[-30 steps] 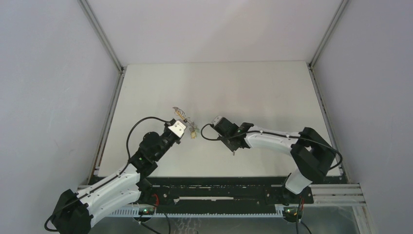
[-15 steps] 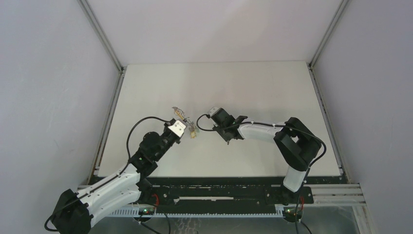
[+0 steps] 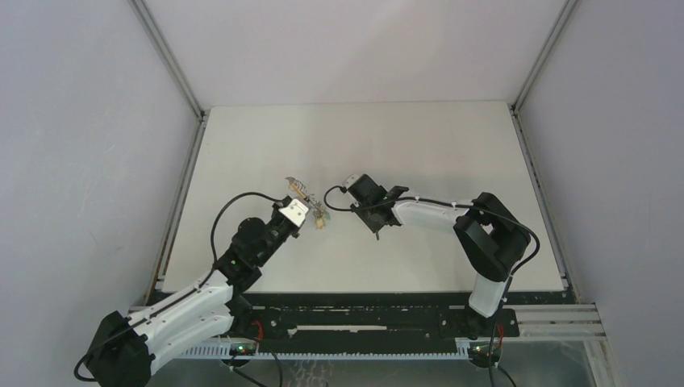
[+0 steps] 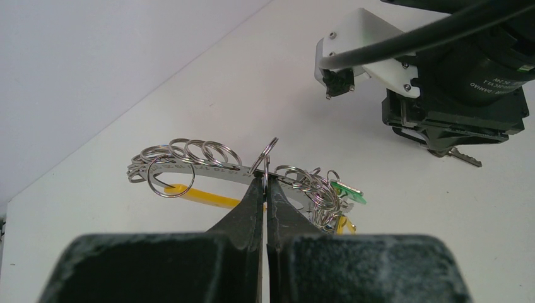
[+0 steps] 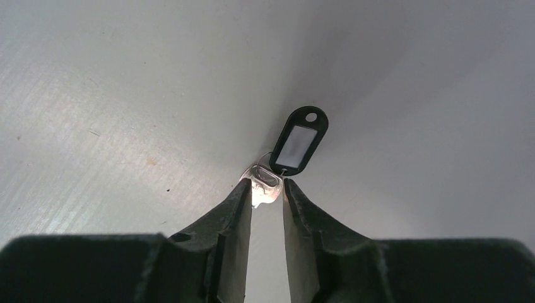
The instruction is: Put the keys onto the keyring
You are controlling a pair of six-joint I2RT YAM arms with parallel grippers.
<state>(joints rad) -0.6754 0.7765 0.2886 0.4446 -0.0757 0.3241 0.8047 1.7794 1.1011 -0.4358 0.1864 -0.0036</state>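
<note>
White shells over black joints on the left arm (image 3: 185, 310) and right arm (image 3: 427, 214); black cable (image 4: 429, 30) loops at each wrist. Claw fingers (image 5: 230, 221) look matte black, possibly rubber-faced.

The key (image 5: 264, 184) is small, its silvery head joined by a little ring to a black tag (image 5: 299, 140) with a white window at its 1 o'clock. The keyring (image 4: 208, 167) lies at the key's 9 o'clock. It is a curved metal band strung with silvery rings, a yellow strip and a green tag, one ring standing upright.
</note>
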